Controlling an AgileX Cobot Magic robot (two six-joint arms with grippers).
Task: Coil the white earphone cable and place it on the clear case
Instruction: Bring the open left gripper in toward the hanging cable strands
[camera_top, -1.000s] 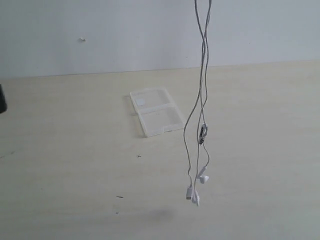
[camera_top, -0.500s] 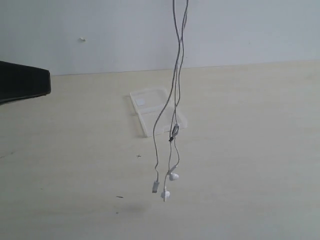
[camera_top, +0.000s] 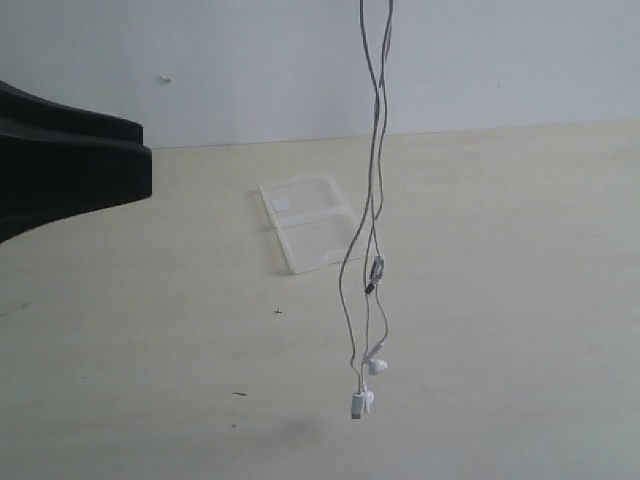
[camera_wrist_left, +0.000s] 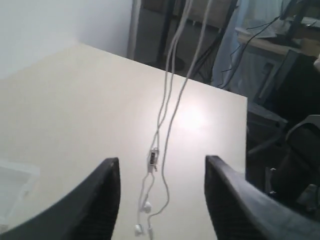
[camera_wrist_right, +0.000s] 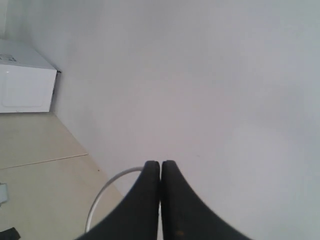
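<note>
The white earphone cable (camera_top: 374, 180) hangs from above the exterior view's top edge, doubled and twisted, its inline remote (camera_top: 376, 270), earbuds (camera_top: 377, 365) and plug (camera_top: 357, 405) dangling just above the table. My right gripper (camera_wrist_right: 160, 164) is shut on the white earphone cable, a loop of wire (camera_wrist_right: 102, 195) curving out beside its fingers; the gripper itself is above the exterior view. The clear case (camera_top: 313, 223) lies open and flat on the table behind the hanging wire. My left gripper (camera_wrist_left: 162, 167) is open, looking at the dangling cable (camera_wrist_left: 167, 115) ahead of it, and enters the exterior view as a dark arm (camera_top: 70, 165) at the left.
The pale wooden table (camera_top: 500, 300) runs back to a white wall. In the left wrist view the table's far edge (camera_wrist_left: 240, 100) borders dark furniture and cables. A white box (camera_wrist_right: 25, 82) stands by the wall in the right wrist view.
The hanging cable swung left, then back to the right. The left arm has come further into the exterior view from the left edge.
</note>
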